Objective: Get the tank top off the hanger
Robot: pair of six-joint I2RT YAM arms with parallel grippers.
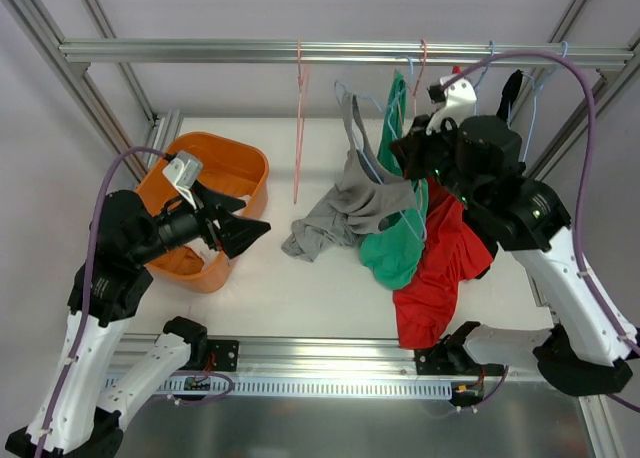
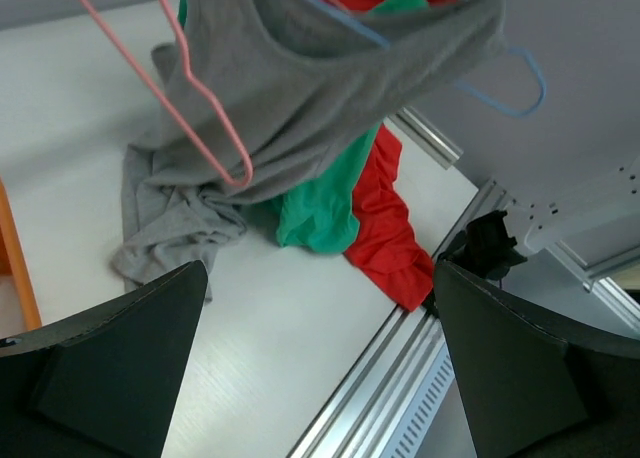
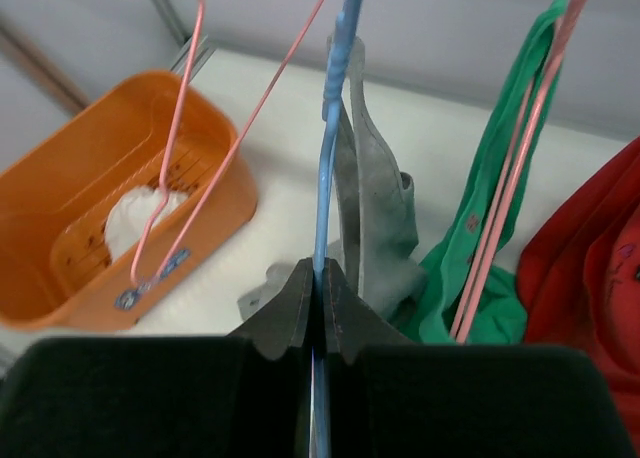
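Top external view: a gray tank top (image 1: 352, 206) hangs by its straps under the metal rail (image 1: 200, 50), and its bottom end lies in a heap on the white counter (image 1: 290, 298). A green top (image 1: 395, 253) and a red top (image 1: 440, 278) hang just beside it on the right. A bare pink hanger (image 1: 299, 128) hangs to the left, apart from the clothes. The right arm (image 1: 520, 203) reaches up among the hangers. The left arm (image 1: 120, 248) is near the orange basket (image 1: 255, 163) and points at the clothes. Left wrist view: the left jaws are wide apart with nothing between them. The gray tank top (image 2: 300, 88) is ahead of them and not touching them. The pink hanger is in front of it, and the green top and red top are behind it. Right wrist view: the right jaws are pressed tight on the thin wire of a blue hanger (image 3: 336, 78). A strap of the gray tank top runs just beside that wire. The orange basket sits to the left with something white (image 3: 135, 218) inside.
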